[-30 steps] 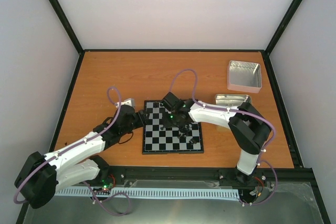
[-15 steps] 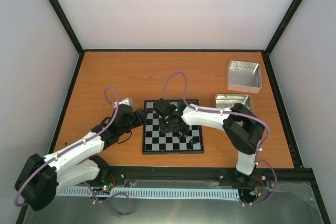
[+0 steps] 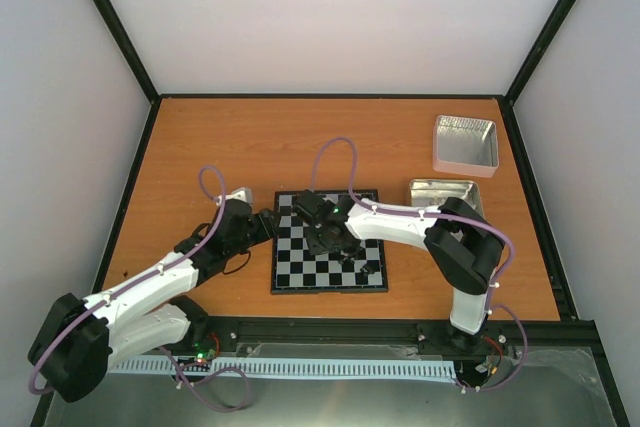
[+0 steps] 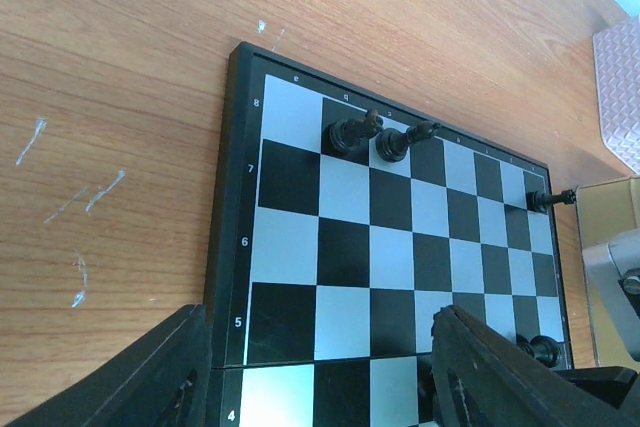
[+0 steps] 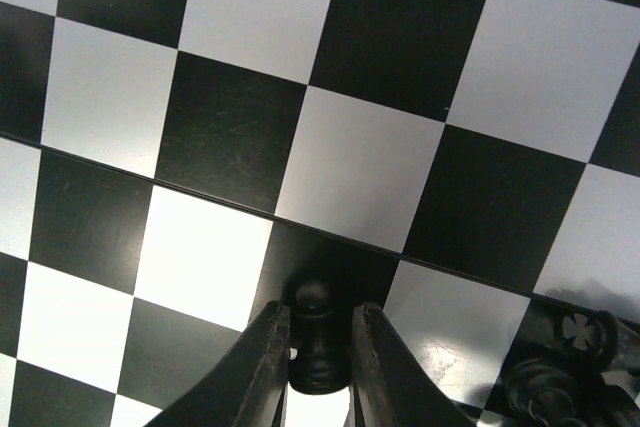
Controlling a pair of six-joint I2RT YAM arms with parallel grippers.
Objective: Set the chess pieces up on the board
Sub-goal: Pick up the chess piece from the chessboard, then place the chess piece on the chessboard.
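My right tool point(image 5: 319, 319) is pressed together on a black pawn point(image 5: 318, 347), one finger point(image 5: 262, 362) on each side of it. The pawn is upside down over a black square, just on the near side of the fold line that runs across the board point(image 5: 360, 182). I cannot tell whether its head rests on the square or hangs just above it. Low in the right corner of that wrist view there are two more black pieces point(image 5: 585, 332), close together and partly cut off by the frame.

From the top camera the board point(image 3: 300, 267) lies in the middle of the desk point(image 3: 250, 137), and the right tool point(image 3: 325, 237) sits above its central squares. My left tool point(image 3: 262, 225) is at the board's left edge. In its own wrist view the left tool point(image 4: 322, 332) is spread wide and holding nothing, its fingers point(image 4: 150, 377) straddling the rows marked 4 and 5.

That view also shows two black pieces point(image 4: 352, 132) side by side in the row marked 8. Another black piece point(image 4: 550, 199) at the far edge stands upright.

Two silver tins are on the right of the desk: one point(image 3: 466, 143) near the back corner, the other point(image 3: 440, 190) just beside the right arm.
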